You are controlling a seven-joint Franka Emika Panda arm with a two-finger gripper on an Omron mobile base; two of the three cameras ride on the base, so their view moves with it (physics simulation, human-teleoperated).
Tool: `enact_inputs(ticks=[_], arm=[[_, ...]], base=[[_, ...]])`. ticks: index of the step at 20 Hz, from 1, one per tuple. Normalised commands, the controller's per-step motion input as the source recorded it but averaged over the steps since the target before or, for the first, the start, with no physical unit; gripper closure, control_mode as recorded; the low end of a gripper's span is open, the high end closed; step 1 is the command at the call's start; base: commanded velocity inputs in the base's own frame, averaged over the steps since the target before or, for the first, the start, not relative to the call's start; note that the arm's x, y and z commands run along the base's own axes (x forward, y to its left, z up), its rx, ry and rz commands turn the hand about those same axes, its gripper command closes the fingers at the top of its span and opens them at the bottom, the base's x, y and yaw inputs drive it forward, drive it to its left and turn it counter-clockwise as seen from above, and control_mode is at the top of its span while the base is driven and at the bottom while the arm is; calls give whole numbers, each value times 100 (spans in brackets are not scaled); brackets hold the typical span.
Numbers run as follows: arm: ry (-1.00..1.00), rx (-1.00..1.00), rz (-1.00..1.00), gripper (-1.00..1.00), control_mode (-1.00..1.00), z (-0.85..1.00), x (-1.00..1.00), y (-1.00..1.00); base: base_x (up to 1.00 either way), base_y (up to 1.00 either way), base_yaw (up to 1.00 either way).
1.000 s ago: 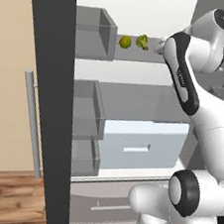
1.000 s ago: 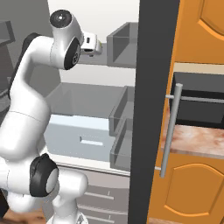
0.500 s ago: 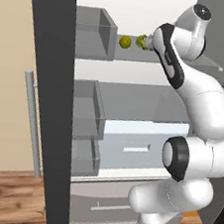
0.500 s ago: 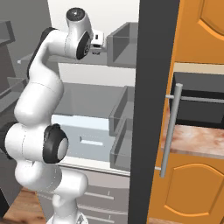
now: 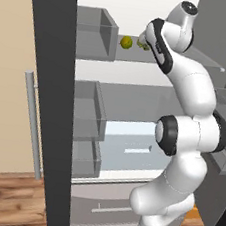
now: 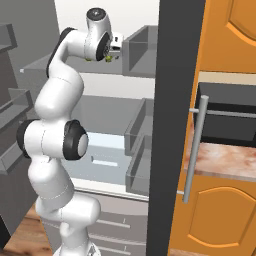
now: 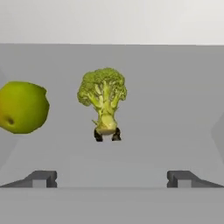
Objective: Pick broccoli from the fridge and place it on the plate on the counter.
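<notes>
The broccoli [image 7: 103, 98] lies stem toward me on the grey upper shelf of the open fridge [image 5: 51, 102], straight ahead of my gripper [image 7: 111, 179] and some way beyond it. The gripper is open, its two dark fingertips [image 7: 41, 178] spread wide with nothing between them. In the left base view the broccoli [image 5: 142, 44] peeks out just behind my upper arm link. In the right base view my hand [image 6: 114, 50] is level with that shelf. The counter [image 6: 220, 160] lies to the right, past the fridge door. The plate is out of view.
A round yellow-green fruit [image 7: 22, 107] sits close to the left of the broccoli, also in the left base view [image 5: 126, 42]. Grey door bins [image 5: 95, 32] line the fridge's left side. A pale drawer [image 5: 130, 147] sits lower down. The door's silver bar handle [image 6: 195, 150] hangs at right.
The arm has straightened and risen, and the hand has swung in to the upper shelf, closer to the broccoli. The broccoli and the fruit have not moved.
</notes>
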Motion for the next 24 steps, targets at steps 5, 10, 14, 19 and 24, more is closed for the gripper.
enact_inputs(ticks=[5,10,14,19,24], arm=[[1,0,3,-100,-100,0,56,22],[1,0,5,-100,-100,-4,51,10],[0,0,3,-100,-100,-7,45,0],[0,0,1,-100,-100,-9,38,0],[1,0,1,-100,-100,-6,17,0]], base=[[0,0,0],[0,0,0],[0,0,0],[0,0,0],[0,0,0]])
